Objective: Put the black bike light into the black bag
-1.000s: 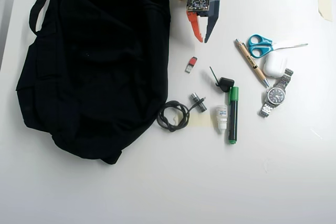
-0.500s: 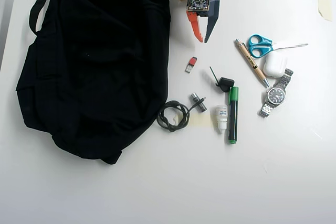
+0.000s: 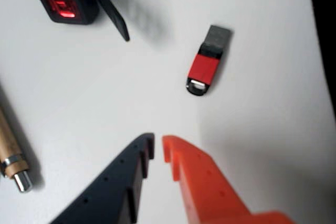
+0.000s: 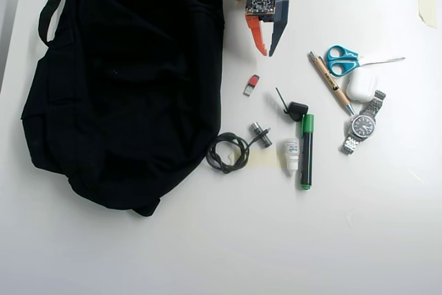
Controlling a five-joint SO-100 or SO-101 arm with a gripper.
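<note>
The black bike light (image 4: 297, 109) lies on the white table right of centre, its thin strap tail pointing up-left. In the wrist view the black bike light (image 3: 71, 1) shows its red square face at the top left. The black bag (image 4: 124, 81) fills the left half of the overhead view; only its dark edge (image 3: 323, 30) shows at the right of the wrist view. My gripper (image 4: 267, 52) hangs near the top, above the light and right of the bag, its orange and dark fingers nearly together with nothing between them. The gripper (image 3: 157, 148) rises from the bottom of the wrist view.
A red-and-black USB stick (image 4: 251, 85) lies just below the gripper, also the stick (image 3: 208, 61). A coiled black cable (image 4: 228, 152), green marker (image 4: 306, 150), small white bottle (image 4: 292, 155), pen (image 4: 331, 82), scissors (image 4: 345, 60), earbud case (image 4: 362, 85) and watch (image 4: 362, 126) lie to the right.
</note>
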